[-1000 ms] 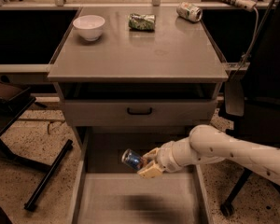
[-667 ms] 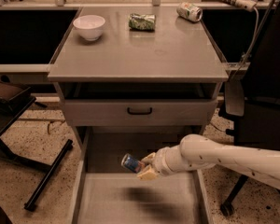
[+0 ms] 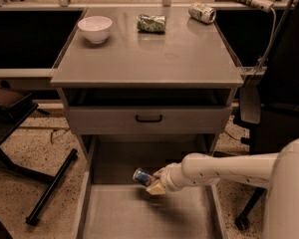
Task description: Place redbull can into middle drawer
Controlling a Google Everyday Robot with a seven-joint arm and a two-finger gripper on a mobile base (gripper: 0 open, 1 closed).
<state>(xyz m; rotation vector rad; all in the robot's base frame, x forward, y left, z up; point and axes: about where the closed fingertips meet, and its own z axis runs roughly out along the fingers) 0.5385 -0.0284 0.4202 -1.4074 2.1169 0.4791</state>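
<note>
The arm point(image 3: 224, 168) reaches in from 3 o'clock, low in the view. Its claw point(image 3: 153, 181) is pinching the blue can point(image 3: 141, 176), which sticks out of the fingers toward 9 o'clock, tilted, with one silver end facing up and left. Can and claw hang over the open drawer point(image 3: 139, 218), above the back part of its flat grey floor; I cannot tell whether the can touches the floor. At 12 o'clock from the claw is a shut drawer front point(image 3: 109, 121) with a black handle point(image 3: 149, 118). On the tabletop point(image 3: 149, 59) above, a white bowl point(image 3: 95, 29) sits at 10 o'clock, a green packet point(image 3: 151, 23) at 12 o'clock, and a green and white can point(image 3: 202, 12) lies on its side at 1 o'clock.
</note>
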